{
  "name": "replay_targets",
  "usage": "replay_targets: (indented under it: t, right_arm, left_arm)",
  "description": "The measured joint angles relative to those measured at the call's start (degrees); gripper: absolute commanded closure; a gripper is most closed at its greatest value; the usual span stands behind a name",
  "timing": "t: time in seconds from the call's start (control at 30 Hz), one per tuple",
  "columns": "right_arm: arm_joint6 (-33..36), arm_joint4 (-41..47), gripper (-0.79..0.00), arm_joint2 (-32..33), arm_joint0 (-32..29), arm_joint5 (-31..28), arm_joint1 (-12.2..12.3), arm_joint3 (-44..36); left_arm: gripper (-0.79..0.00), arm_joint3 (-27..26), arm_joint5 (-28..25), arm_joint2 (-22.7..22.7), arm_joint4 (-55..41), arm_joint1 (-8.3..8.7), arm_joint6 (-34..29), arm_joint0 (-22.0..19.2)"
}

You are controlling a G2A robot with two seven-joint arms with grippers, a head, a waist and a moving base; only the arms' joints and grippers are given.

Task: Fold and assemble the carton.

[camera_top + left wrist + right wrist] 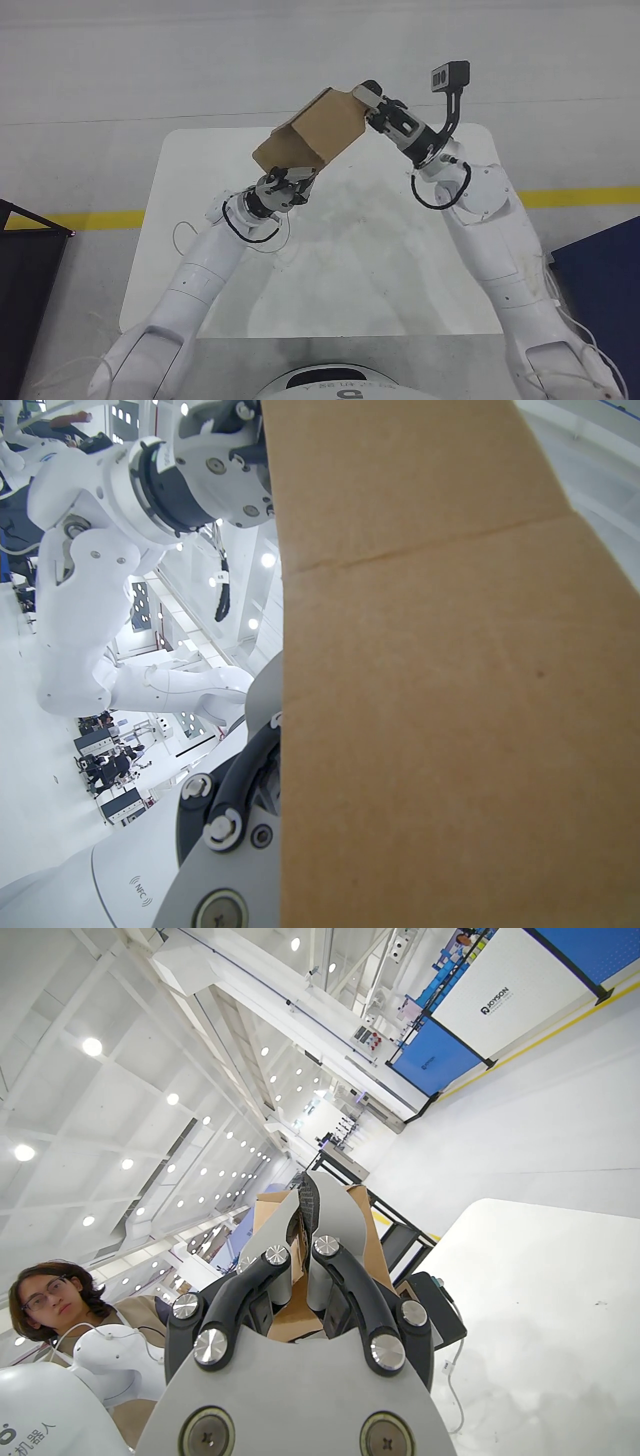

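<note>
Carton (312, 135), brown corrugated board, part-opened: held above the surface (400, 280) between both arms. Right pincer (306, 1188) clenched on one edge; left pincer (285, 185) at the opposite lower edge, grip we cannot tell. We judge it light, stiff-panelled, weak at creases; hold by edges.

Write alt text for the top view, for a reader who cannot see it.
A brown cardboard carton, partly opened, is held tilted over the far edge of the white table between two arms: the left end effector at its near end, the right end effector clamped on its far end.
</note>
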Motion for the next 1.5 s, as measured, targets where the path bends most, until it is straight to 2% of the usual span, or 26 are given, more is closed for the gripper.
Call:
replay_targets:
  t: [0.07,0.1,0.23,0.33,0.4,0.57,0.9,1.03,1.17,1.5]
  right_arm:
    - [0.25,0.81,0.0,-0.11,-0.09,0.21,-0.04,0.12]
    - [0.25,0.9,-0.049,-0.13,-0.14,0.32,-0.06,0.25]
    - [-0.55,-1.45,-0.376,0.07,-0.14,0.16,-0.01,0.21]
    - [-1.14,-5.01,-0.449,0.3,-0.39,-0.57,0.11,-0.46]
    - [-1.27,-6.24,-0.474,0.67,-0.61,-0.89,0.2,-1.06]
    - [-0.11,-9.32,-0.477,1.94,-0.68,-0.79,0.58,-2.36]
    - [6.28,-15.28,-0.48,3.5,1.51,1.23,1.46,-3.01]
    - [7.8,-15.53,-0.517,4.1,2.39,1.73,1.71,-2.23]
    - [9.49,-15.08,-0.597,4.82,3.01,2.1,1.97,-1.31]
    - [15.5,-16.35,-0.674,5.04,4.2,2.96,2.73,0.03]
  left_arm:
    - [0.0,-0.01,-0.09,-0.05,0.1,0.01,0.0,0.05]
    - [0.0,-0.08,-0.09,-0.09,0.14,0.03,0.0,0.09]
    - [0.0,-0.33,-0.03,-0.37,0.36,0.14,0.0,0.28]
    - [0.0,-0.54,0.2,-0.52,0.63,0.23,0.0,0.38]
    - [0.0,-0.66,0.29,-0.62,0.8,0.29,0.0,0.47]
    - [0.0,-1.09,0.52,-0.75,0.97,0.37,0.0,0.79]
    - [0.0,-1.79,0.55,-0.87,1.21,0.46,0.0,1.17]
    - [0.0,-2.3,0.65,-0.89,1.0,0.51,0.0,1.5]
    - [0.0,-2.64,0.82,-0.92,0.95,0.58,0.0,1.88]
    - [0.0,-2.92,1.16,-0.94,1.16,0.74,0.0,1.9]
